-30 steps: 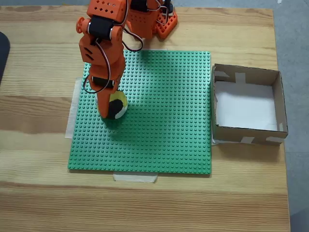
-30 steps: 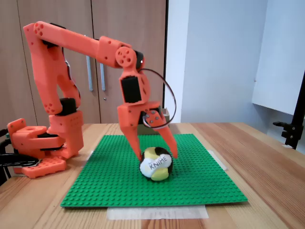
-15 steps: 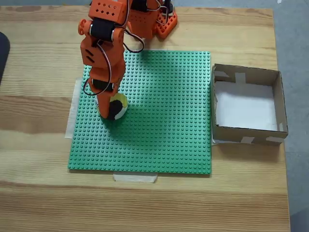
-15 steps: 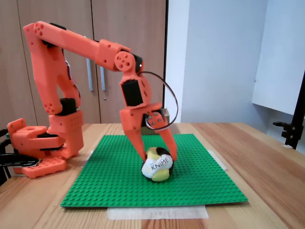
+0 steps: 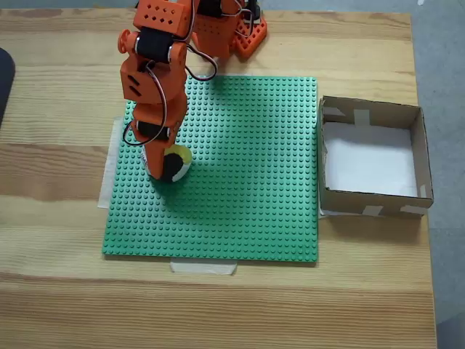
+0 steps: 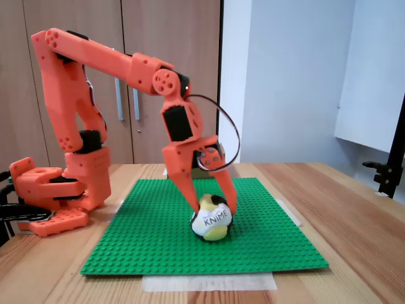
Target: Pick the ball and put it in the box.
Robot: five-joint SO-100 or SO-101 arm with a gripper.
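Observation:
The ball [image 5: 176, 163] [image 6: 213, 220], with yellow, black and white patches and the dark lettering "KNIME", lies on the left part of the green studded plate [image 5: 247, 167] [image 6: 266, 244]. My orange gripper [image 5: 164, 166] [image 6: 215, 211] reaches down over it, and one finger presses each side of the ball, which looks slightly squeezed. In the side fixed view the ball's underside still seems to touch the plate. The box [image 5: 367, 198], brown cardboard with a white floor and pale tape strips, stands just off the plate's right edge in the top-down fixed view.
The arm's orange base [image 5: 232, 29] [image 6: 57, 190] stands at the plate's far edge. A dark object [image 5: 4, 80] pokes in at the table's left edge. The table ends just past the box. A black stand [image 6: 391, 168] is off to the right.
The fingers have closed inward from a wide stance onto the ball. The ball has shifted slightly, to the right in the side view, and the wrist has moved a little with it.

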